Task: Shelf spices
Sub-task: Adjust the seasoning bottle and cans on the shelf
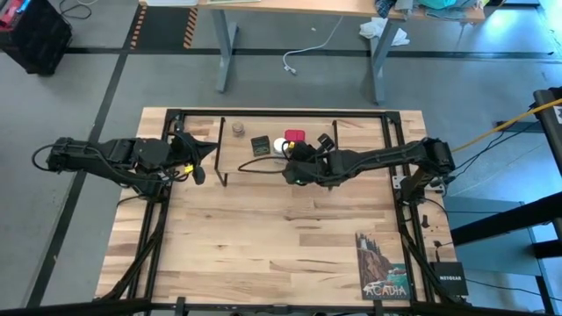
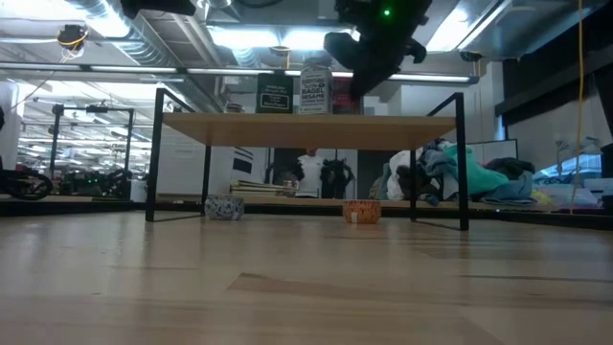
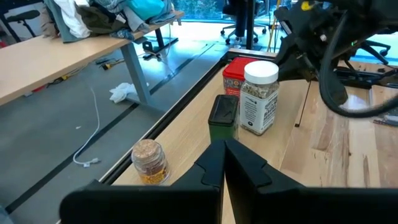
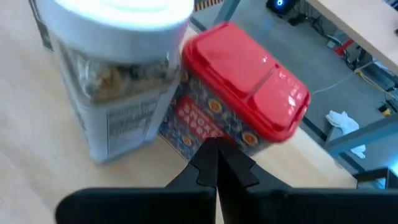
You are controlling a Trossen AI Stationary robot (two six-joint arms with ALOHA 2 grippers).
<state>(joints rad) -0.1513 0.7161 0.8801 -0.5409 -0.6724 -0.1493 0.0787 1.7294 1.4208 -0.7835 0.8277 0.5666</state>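
The shelf [image 2: 306, 129], a light-wood plank on black wire legs, stands at the table's far middle. On it, in a row, stand the tan jar [image 3: 149, 162], the dark tin [image 3: 224, 115], the white-capped jar [image 4: 118, 87] and the red tin [image 4: 242, 93], each on its base. My right gripper [image 4: 214, 155] is shut and slants down at the red tin's side, beside the white-capped jar. In the low view it [image 2: 369, 53] hides part of the red tin. My left gripper [image 3: 224, 149] is shut and waits at the shelf's left end, short of the tan jar. My right gripper's shut fingertips [image 4: 208, 152] stand right at the lower part of the red tin's side wall [image 4: 205, 124], slanting down from the table's right. I cannot tell whether they touch it. The tin stands on the shelf.
An Acadia booklet [image 1: 380, 266] and a black box [image 1: 447, 275] lie at the table's near right corner. In the low view a small patterned bowl [image 2: 224, 207] and an orange pot [image 2: 361, 212] show under the shelf. The table's near middle [image 1: 263, 237] is bare wood.
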